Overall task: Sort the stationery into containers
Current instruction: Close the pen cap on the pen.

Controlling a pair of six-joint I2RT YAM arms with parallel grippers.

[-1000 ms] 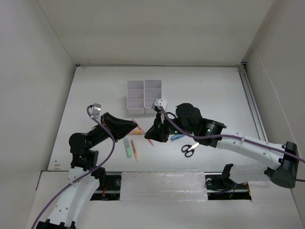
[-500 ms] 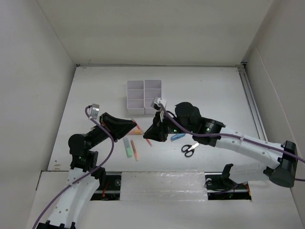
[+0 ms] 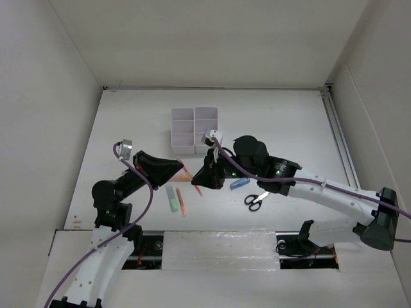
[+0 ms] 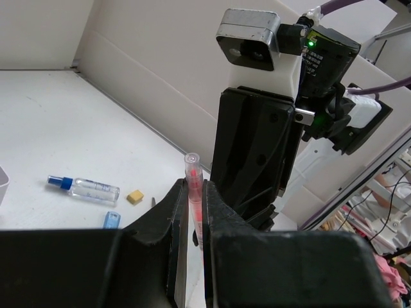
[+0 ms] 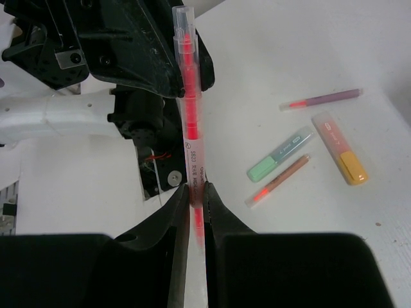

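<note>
You'll find only one bit of print close to legible: small black lettering along the clear barrel of the red pen (image 5: 193, 157) in the right wrist view, though its characters are too fine to read with certainty. The green highlighter (image 5: 280, 154) carries a dark mark you can't read. In the left wrist view, the white-lettered label (image 4: 319, 59) on the right arm is illegible.

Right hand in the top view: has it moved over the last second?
Yes, slightly. The right hand, shut on the red pen, has drifted left, away from the scissors, which have stayed put.
</note>
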